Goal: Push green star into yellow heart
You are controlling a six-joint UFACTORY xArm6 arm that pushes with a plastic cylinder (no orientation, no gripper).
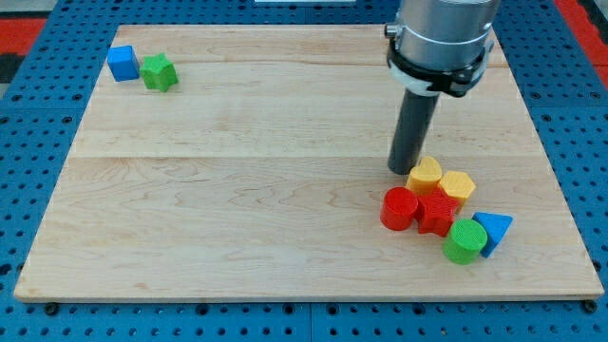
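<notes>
Near the view's right side of the wooden board (237, 190), my tip (402, 171) rests on the surface just to the left of a yellow block (425, 174), close enough that I cannot tell whether they touch. I carry no jaws at all, only this straight dark rod, so nothing is grasped. That yellow block sits against a second yellow block (458, 184); of the two, the one by my tip is the heart. Below them a red cylinder (400, 208) and a red star-like block (438, 213) lie side by side, with a green cylinder (465, 241) and a blue triangular block (494, 229) packed in at the cluster's lower right. The green star (160, 72) lies well apart from all this, in the board's top left corner, touching a blue cube (122, 63) on its left
</notes>
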